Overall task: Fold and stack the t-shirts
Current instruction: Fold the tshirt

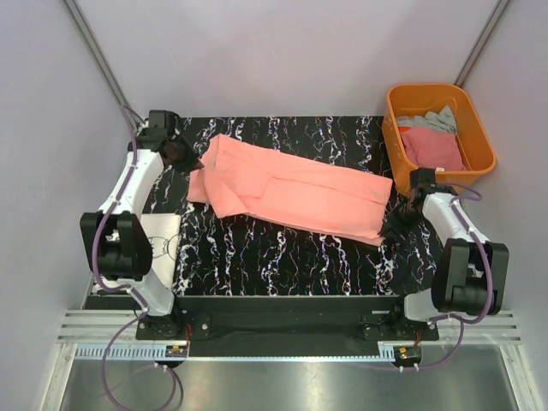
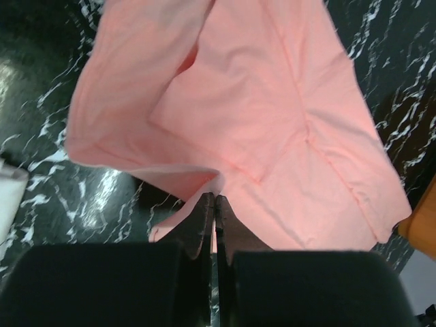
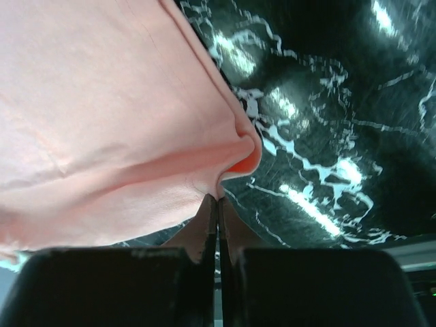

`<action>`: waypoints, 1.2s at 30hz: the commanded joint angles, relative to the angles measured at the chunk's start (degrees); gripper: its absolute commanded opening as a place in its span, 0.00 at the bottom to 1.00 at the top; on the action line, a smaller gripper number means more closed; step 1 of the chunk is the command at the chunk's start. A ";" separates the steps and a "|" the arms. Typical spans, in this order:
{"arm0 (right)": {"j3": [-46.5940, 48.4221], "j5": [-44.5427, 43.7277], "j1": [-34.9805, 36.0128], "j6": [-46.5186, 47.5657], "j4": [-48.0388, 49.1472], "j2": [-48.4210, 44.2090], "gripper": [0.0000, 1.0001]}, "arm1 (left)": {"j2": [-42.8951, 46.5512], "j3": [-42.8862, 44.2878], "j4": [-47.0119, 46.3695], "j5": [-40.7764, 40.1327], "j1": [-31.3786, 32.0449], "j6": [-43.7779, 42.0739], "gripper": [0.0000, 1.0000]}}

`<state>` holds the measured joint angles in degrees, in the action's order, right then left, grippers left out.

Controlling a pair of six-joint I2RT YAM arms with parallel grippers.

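A salmon-pink t-shirt (image 1: pixel 291 193) lies stretched across the black marbled mat (image 1: pixel 282 257), folded lengthways. My left gripper (image 1: pixel 181 155) is shut on its left end, which shows in the left wrist view (image 2: pixel 259 116) rising from the pinched fingertips (image 2: pixel 204 204). My right gripper (image 1: pixel 401 214) is shut on its right edge, and the right wrist view shows the cloth (image 3: pixel 109 116) puckered at the fingertips (image 3: pixel 210 203). A white t-shirt with black print (image 1: pixel 163 240) lies at the mat's left edge, partly under my left arm. A deeper pink t-shirt (image 1: pixel 432 147) and a grey one (image 1: pixel 432 120) lie in the tub.
A rigid orange plastic tub (image 1: pixel 396 128) stands at the back right, just behind my right arm. Grey walls close in the back and sides. A metal rail (image 1: pixel 282 334) runs along the near edge by the arm bases.
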<state>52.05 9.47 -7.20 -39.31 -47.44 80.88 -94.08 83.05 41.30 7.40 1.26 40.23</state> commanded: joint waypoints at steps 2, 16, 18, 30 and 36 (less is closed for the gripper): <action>5.69 -5.16 -0.09 5.91 0.51 3.49 0.00 | -4.61 9.40 -2.19 1.39 0.24 2.31 0.00; 15.79 -8.24 -0.18 10.22 2.09 13.69 0.00 | -16.91 20.66 -5.52 4.03 0.41 6.00 0.00; 16.85 -9.03 -0.18 10.74 2.18 15.18 0.00 | -17.71 21.19 -6.05 4.38 0.41 6.79 0.00; 20.11 -9.56 -0.18 8.38 4.11 18.52 0.00 | -19.65 23.92 -8.08 1.74 0.15 7.06 0.00; 16.34 -6.66 -0.09 4.43 7.18 15.98 0.00 | -19.73 21.64 -9.48 2.53 -0.20 7.32 0.00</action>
<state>69.41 2.07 -6.74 -32.51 -50.81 96.42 -114.28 104.25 35.81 10.09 1.48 47.05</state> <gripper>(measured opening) 0.012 0.012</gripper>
